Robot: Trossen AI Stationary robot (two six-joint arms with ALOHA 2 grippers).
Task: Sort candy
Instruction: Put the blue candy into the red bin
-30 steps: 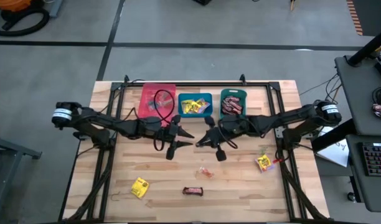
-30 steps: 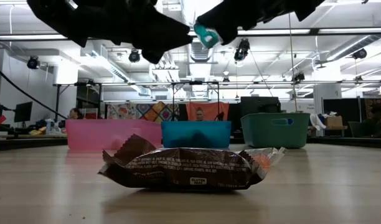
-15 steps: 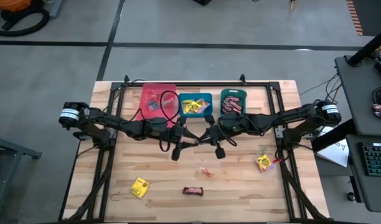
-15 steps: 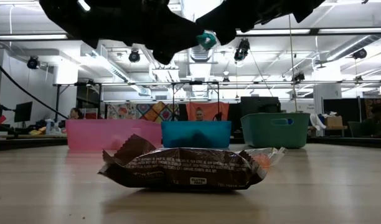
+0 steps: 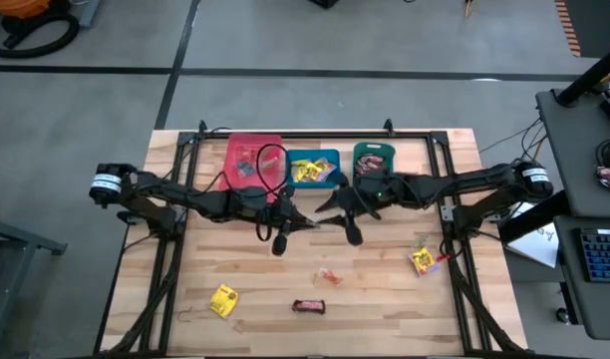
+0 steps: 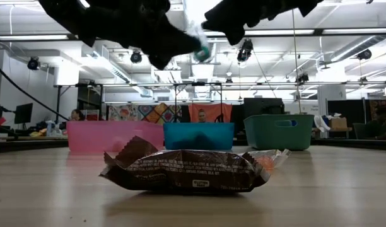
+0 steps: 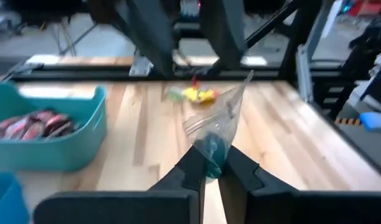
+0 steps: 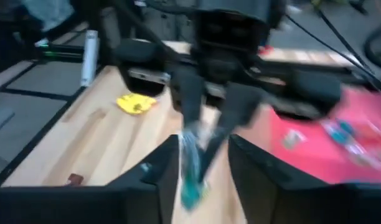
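Observation:
High above the table's middle, my left gripper (image 5: 307,220) is shut on a small teal sweet in clear wrap (image 7: 210,150), which also shows in the low view (image 6: 201,50). My right gripper (image 5: 325,208) faces it from the right, open. In its own wrist view its gripper (image 8: 206,163) has a finger on either side of the sweet (image 8: 191,177) without touching it. On the table lie a brown bar (image 5: 308,306), a yellow packet (image 5: 223,299), a small pink piece (image 5: 329,276) and another yellow packet (image 5: 423,260). My left gripper pinches the teal body of the sweet (image 7: 209,158) between its two fingertips (image 7: 192,167). The fingers lie about level and come from the table's left. The clear wrapper tail (image 7: 234,106) sticks out beyond the fingertips. The sweet is lifted well clear of the table.
Three bins stand in a row at the far edge: pink (image 5: 253,160), blue (image 5: 313,168) with yellow packets, and teal (image 5: 373,163) with dark bars. A black frame (image 5: 185,199) runs along the table's sides. Bare wood lies between the bins and the loose candy.
My left gripper has moved toward the right gripper and shut on the teal sweet. My right gripper, which held that sweet, has opened, let go and moved a little up and toward the bins. The sweet has stayed high above the table.

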